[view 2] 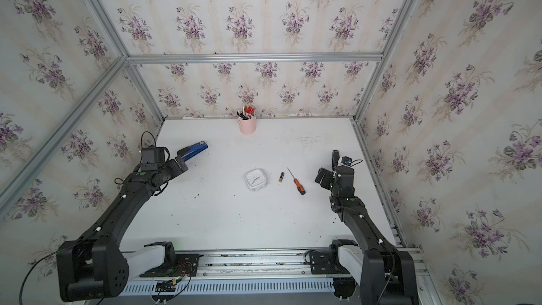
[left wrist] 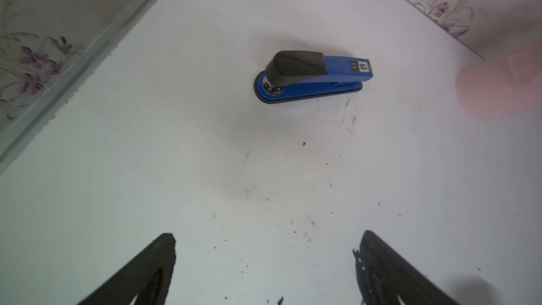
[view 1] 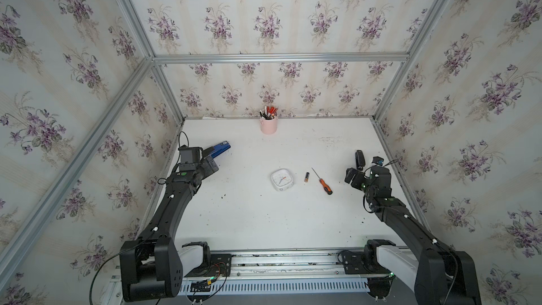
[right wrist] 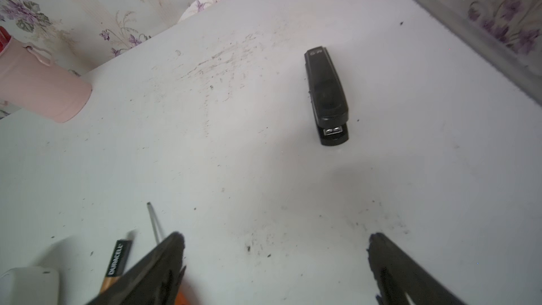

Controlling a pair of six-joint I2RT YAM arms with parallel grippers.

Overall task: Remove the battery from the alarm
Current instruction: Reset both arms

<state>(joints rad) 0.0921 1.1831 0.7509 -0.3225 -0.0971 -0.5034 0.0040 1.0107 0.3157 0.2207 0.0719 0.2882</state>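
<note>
Honestly, this looks pretty much done: the battery [view 1: 306,177] is lying loose on the counter [view 1: 249,215], just right of the face-up alarm [view 1: 282,180] and left of the screwdriver [view 1: 322,181], touching neither. The left gripper [left wrist: 267,239] and right gripper [right wrist: 275,239] are both spread wide, holding nothing, out at the sides. Can't see anything left to do.

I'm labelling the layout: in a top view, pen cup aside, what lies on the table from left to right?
blue stapler → alarm → battery → screwdriver → black stapler
</note>
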